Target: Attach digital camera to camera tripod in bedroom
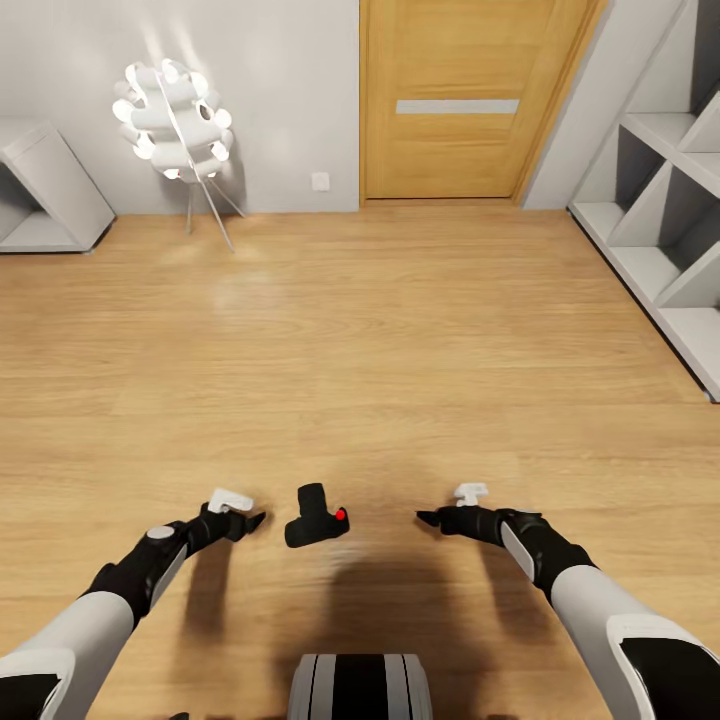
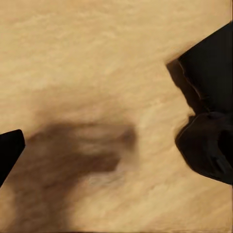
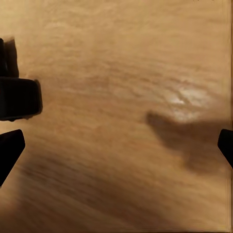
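Half-cropped digital camera (image 2: pixel 208 111), wrist view

We see a black camera (image 1: pixel 316 516) with a red dot on top, lying on a light honey-wood floor (image 1: pixel 380 340) grained in long bands, with soft brown shadows beneath our arms. Our grippers, left (image 1: pixel 252 520) and right (image 1: pixel 428 518), are black, each topped with a small white piece; the arms run black, then white with black patches. The wall (image 1: pixel 280 90) is pale grey, the door (image 1: pixel 460 100) warm orange wood crossed by one grey strip. The lamp (image 1: pixel 175 120) is glowing white on thin silver legs. The shelves (image 1: pixel 660 200) are light grey. The wrist views give blurred tan wood and black shapes.
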Controlling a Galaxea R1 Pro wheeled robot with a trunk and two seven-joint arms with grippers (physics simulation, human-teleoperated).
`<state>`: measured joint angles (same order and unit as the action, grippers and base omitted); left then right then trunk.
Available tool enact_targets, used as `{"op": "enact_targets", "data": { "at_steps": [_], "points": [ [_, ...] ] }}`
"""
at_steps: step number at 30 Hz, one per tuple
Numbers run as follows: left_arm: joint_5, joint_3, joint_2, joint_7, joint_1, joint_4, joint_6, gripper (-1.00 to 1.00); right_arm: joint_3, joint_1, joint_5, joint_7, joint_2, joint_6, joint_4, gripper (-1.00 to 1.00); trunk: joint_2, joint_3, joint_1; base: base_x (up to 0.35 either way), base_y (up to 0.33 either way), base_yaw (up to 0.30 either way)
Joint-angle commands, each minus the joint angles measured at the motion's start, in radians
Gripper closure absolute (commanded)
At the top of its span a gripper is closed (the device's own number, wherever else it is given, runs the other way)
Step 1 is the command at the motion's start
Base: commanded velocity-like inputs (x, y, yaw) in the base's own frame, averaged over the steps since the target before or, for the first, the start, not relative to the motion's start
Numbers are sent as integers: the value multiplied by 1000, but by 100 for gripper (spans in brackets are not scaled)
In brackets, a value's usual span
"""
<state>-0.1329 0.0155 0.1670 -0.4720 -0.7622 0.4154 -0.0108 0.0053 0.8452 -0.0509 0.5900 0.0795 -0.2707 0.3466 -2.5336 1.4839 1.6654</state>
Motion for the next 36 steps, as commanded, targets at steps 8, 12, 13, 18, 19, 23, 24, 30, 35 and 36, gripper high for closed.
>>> {"op": "enact_targets", "data": {
  "at_steps": [8,12,13,18,19,23,24,30,35,36],
  "points": [
    [-156,1,-10,-31,0,1,-9,-100,1,0,-6,2,7,-9,2,-100,0,1,0,0,0,0],
    [-202,1,-22,-32,0,-24,-10,-100,1,0,-6,2,8,-8,2,-100,0,1,0,0,0,0],
    [-210,0,-24,-32,0,-30,-11,-100,1,0,-6,2,8,-8,2,-100,0,1,0,0,0,0],
    [-282,-11,-46,-42,0,-71,-16,-100,1,0,-6,1,7,8,2,-100,0,1,0,0,0,0],
    [-285,-11,-47,-51,0,-72,-16,-100,1,0,-6,1,8,13,2,-100,0,1,0,0,0,0],
    [-291,-13,-48,-119,0,-74,-17,-100,1,0,-6,1,8,19,2,-100,0,1,0,0,0,0],
    [-292,-13,-48,-133,0,-74,-17,-100,1,0,-6,1,8,19,2,-100,0,1,0,0,0,0],
    [-295,-14,-51,-197,1,-76,-15,-100,1,0,-6,2,8,22,2,-100,0,1,0,0,0,0],
    [-293,-13,-52,-199,0,-74,-14,-100,1,0,-6,1,8,22,2,-100,0,1,0,0,0,0],
    [-293,-13,-53,-199,0,-74,-14,-100,1,0,-6,1,8,22,2,-100,0,1,0,0,0,0]
  ]
}}
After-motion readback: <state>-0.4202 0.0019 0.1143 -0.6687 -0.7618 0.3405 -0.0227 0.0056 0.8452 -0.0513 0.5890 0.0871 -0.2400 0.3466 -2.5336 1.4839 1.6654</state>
